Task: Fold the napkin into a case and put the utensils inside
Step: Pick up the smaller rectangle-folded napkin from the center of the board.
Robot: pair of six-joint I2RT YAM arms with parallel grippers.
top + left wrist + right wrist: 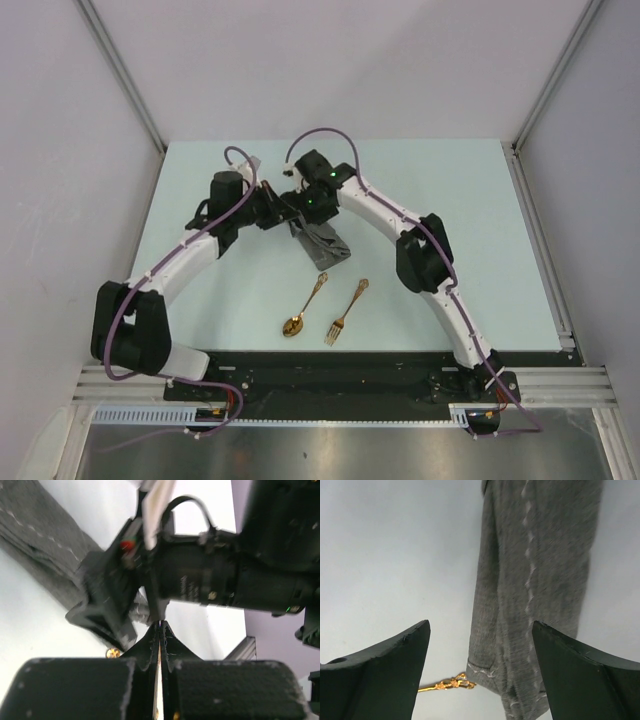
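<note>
The napkin (324,247) lies folded into a narrow dark grey strip at mid-table, a case shape with stitched edges (535,580). The gold spoon (303,306) and gold fork (346,311) lie side by side on the table in front of it, outside the cloth. My right gripper (480,630) hangs open just above the strip's far half, with the cloth below the gap and nothing between the fingers (395,665). The spoon's ornate handle tip (447,684) lies right by the strip's corner. My left gripper (160,624) is shut and empty, close beside the right gripper's body (200,575).
Both arms meet over the back middle of the pale green table (470,220). Grey walls and a metal frame post (120,70) close in the sides. A black rail (330,375) runs along the near edge.
</note>
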